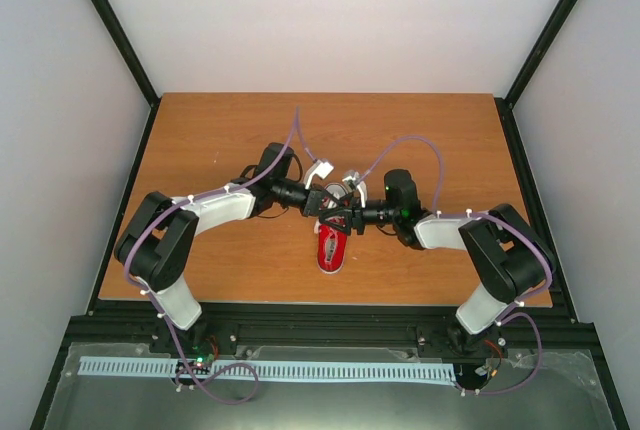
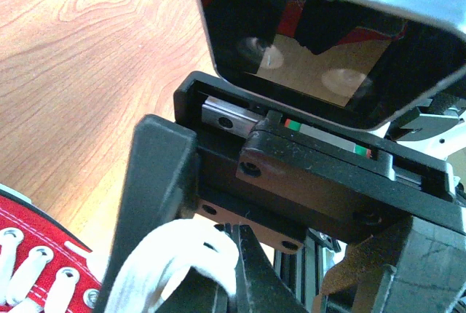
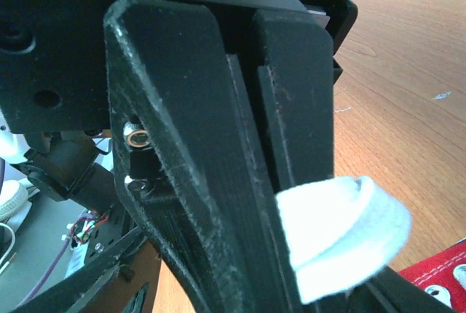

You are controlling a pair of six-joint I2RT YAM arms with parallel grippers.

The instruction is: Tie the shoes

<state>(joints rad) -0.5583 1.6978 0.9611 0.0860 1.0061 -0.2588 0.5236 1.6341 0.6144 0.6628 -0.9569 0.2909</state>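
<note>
The shoe (image 1: 331,248), a small red sneaker with a white toe cap, lies mid-table with its toe away from the arm bases; its eyelet rows (image 2: 29,258) and a red corner (image 3: 444,276) also show. My left gripper (image 1: 322,202) (image 2: 234,255) hangs just above it, shut on a folded loop of white lace (image 2: 182,258) (image 3: 338,233). My right gripper (image 1: 346,216) faces it from the right and is open. Its fingers (image 2: 162,182) stand wide apart on either side of the left fingertips and the loop, and I cannot see them touching the lace.
The wooden table (image 1: 220,140) is walled by white panels and black frame posts. Purple cables (image 1: 405,145) arch over both arms. The table's front edge and a black rail (image 1: 320,320) lie near the arm bases.
</note>
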